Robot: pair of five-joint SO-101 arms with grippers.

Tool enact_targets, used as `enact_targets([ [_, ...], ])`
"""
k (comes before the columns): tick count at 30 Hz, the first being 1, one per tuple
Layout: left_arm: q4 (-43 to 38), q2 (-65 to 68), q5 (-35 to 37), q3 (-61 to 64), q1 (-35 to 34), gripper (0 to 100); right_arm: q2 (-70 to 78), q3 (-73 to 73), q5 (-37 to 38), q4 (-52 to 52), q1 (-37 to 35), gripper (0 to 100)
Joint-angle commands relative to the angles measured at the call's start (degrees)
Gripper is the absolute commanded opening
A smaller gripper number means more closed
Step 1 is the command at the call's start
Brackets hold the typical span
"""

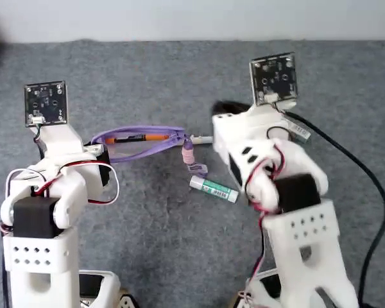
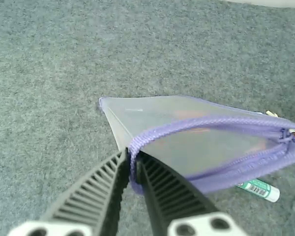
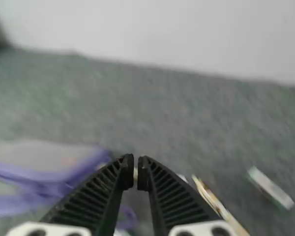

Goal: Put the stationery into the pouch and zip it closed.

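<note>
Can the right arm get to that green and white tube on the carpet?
Probably yes: the tube lies uncovered beside the pouch, close to the right gripper, which is shut and must open first.

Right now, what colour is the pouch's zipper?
Purple zipper on a translucent pouch; shows best in the left wrist view.

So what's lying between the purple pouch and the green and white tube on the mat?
A small pink and purple stationery item lies on the grey mat between the pouch and the tube, seen in the high view.
</note>
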Motion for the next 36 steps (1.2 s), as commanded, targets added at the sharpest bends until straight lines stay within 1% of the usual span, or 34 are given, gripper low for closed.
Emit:
enact_targets([
  [1, -0.18, 0.26, 0.62, -2.51, 0.09, 1, 5.49, -0.44, 4.92, 5.32, 5.05, 2.6],
  [6, -0.18, 0.26, 0.62, -2.51, 0.09, 1, 14.90, -0.44, 13.71, 9.45, 9.10, 2.7],
  [9, -0.18, 0.26, 0.62, -2.51, 0.09, 1, 20.44, -0.97, 17.76, 9.54, 10.42, 3.2],
  [11, -0.18, 0.26, 0.62, -2.42, 0.09, 1, 24.04, -3.69, 18.81, 10.59, 10.24, 7.5],
  [14, -0.09, 0.26, 0.53, -2.42, 0.09, 1, 29.58, -10.73, 18.90, 14.46, 9.98, 18.0],
  [16, -0.09, 0.26, 0.44, -2.42, 0.09, 1, 33.71, -16.09, 18.99, 16.75, 10.24, 22.2],
  [18, 0.00, 0.26, 0.44, -2.42, 0.09, 1, 38.02, -21.36, 19.52, 19.30, 10.59, 22.1],
  [20, 0.18, 0.26, 0.44, -2.42, 0.09, 1, 42.59, -25.67, 22.07, 21.67, 11.47, 21.0],
  [26, 0.18, 0.35, 0.44, -2.42, 0.09, 1, 54.64, -35.25, 26.73, 22.55, 14.64, 19.9],
  [30, 0.18, 0.35, 0.44, -2.42, 0.09, 1, 61.67, -39.30, 27.08, 20.53, 15.16, 19.9],
  [34, 0.09, 0.35, 0.35, -2.42, 0.09, 1, 68.44, -41.67, 27.08, 16.40, 14.64, 19.9],
  [36, 0.09, 0.35, 0.35, -2.42, 0.09, 1, 71.25, -42.99, 27.08, 16.13, 14.02, 19.9],
])
